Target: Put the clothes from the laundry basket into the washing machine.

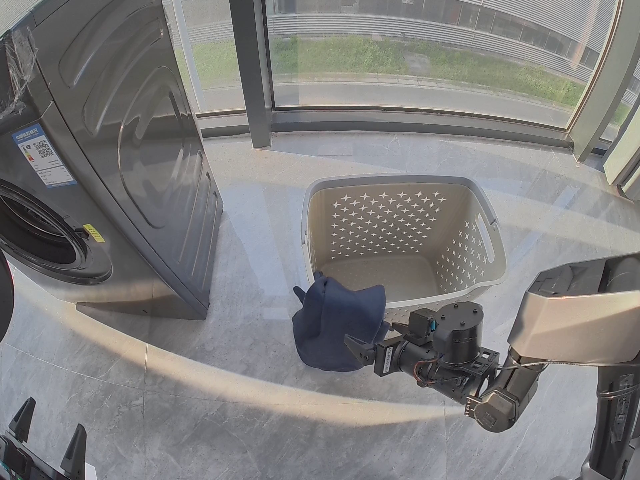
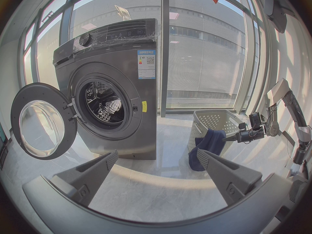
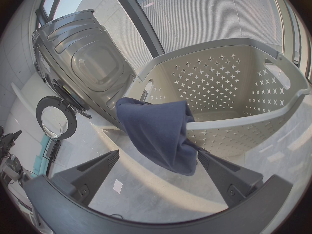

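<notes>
I see the washing machine (image 1: 133, 135) on the floor's left side, with the laundry basket (image 1: 400, 180) to its right. A navy garment (image 1: 337, 328) drapes over the basket's near-left corner. My right claw (image 3: 156, 155) is spread just beside the garment; my left claw (image 2: 156, 152) is spread too, well apart.

Tall windows (image 1: 433, 8) meet a grey marble floor (image 1: 253, 421), with grass (image 1: 373, 56) outside.

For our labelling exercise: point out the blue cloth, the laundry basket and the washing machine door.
blue cloth (image 1: 333, 331): head view, middle of the fabric.
laundry basket (image 1: 400, 180): head view, far rim.
washing machine door (image 2: 41, 127): left wrist view, glass pane.
</notes>
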You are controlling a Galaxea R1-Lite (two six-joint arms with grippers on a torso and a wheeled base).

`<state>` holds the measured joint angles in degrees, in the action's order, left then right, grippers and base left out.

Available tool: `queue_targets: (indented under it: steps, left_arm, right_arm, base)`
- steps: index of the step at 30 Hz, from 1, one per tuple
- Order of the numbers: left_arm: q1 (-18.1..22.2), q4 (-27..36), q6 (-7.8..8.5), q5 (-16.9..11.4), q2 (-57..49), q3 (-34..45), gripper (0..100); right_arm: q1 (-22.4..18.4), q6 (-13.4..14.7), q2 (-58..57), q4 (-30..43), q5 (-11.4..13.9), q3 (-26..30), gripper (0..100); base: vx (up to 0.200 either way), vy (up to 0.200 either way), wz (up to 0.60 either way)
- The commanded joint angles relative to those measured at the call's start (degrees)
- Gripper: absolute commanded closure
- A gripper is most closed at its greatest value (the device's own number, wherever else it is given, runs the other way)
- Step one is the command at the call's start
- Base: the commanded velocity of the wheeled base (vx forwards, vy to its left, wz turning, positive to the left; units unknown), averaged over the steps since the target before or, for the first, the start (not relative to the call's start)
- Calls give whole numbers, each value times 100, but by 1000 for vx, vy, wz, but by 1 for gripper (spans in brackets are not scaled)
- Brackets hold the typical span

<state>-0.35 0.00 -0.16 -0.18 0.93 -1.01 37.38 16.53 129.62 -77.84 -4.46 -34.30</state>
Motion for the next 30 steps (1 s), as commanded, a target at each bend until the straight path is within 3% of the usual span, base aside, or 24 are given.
queue_targets:
  steps: [1, 13, 27, 28, 30]
  left_arm:
    - [0, 0, -2, 1, -66, 92, 0]
    - [0, 0, -11, 1, -66, 92, 0]
    - [0, 0, -11, 1, -66, 92, 0]
    - [0, 0, -11, 1, -66, 92, 0]
    - [0, 0, -11, 1, -66, 92, 0]
  right_arm:
    - [-11, -89, 336, -47, 24, -349, 0]
    - [-29, -256, 599, -47, 16, -1114, 0]
    - [15, -238, 670, -118, -20, -1228, 0]
    - [24, -238, 670, -170, -20, -1219, 100]
    - [33, -247, 670, -250, -11, -1201, 100]
  base:
    - [0, 0, 0]
    - [0, 0, 0]
    - [0, 0, 0]
    - [0, 0, 0]
    - [0, 0, 0]
